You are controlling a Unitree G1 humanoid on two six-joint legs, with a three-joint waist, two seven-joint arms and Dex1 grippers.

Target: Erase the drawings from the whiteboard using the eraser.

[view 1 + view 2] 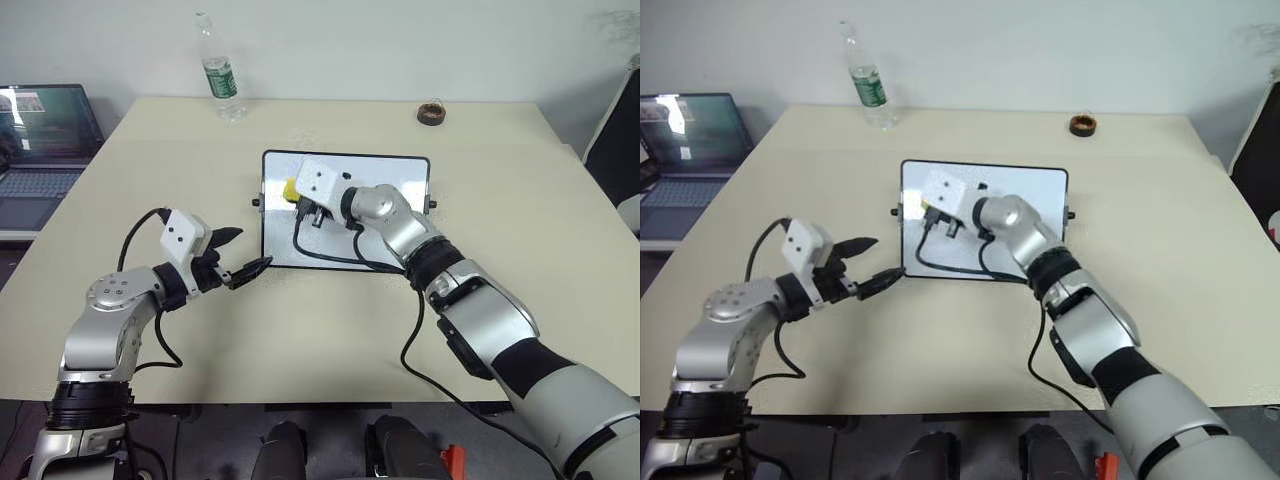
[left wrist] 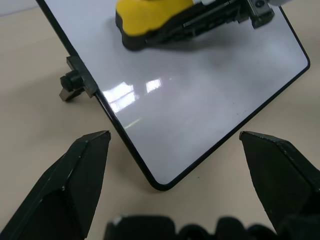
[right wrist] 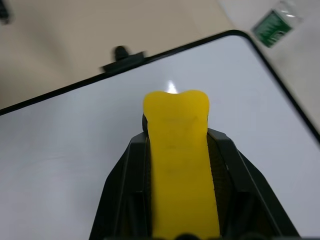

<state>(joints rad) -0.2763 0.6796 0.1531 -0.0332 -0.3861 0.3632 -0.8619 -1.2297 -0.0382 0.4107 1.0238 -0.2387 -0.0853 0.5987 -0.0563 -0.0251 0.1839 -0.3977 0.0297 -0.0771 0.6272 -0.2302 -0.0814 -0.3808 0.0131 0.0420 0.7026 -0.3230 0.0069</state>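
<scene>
Left hand (image 1: 243, 254) sits nearest, low over the beige surface (image 1: 520, 200), fingers spread wide w/ nothing between them, tips aimed at the near left corner of the whiteboard (image 2: 200, 110). Wrist view: that corner lies between the two black fingers (image 2: 75, 180) but apart from them; no contact seen.

Right hand (image 3: 177, 150) reaches over the whiteboard from the robot's right, pinching the eraser (image 3: 180, 165) between its black fingers. Eraser: yellow body, dark underside, its rounded end projecting past the fingertips. Posn: over the far left part of the board, near the left short edge and its black knob (image 2: 72, 86). Underside appears to rest on the white face, approx. flat, though actual contact can't be confirmed from these angles.

Whiteboard lies flat at mid-surface, long sides running left-right. Board face visible round the eraser reads clean white w/ glare only; drawings not made out on the exposed area, part being hidden under the right arm.

Misc: clear plastic bottle (image 1: 220, 72) w/ green label upright at far edge; dark ring-shaped object (image 1: 431, 112) far right of it; open laptop (image 1: 40, 140) off the surface's left side.
</scene>
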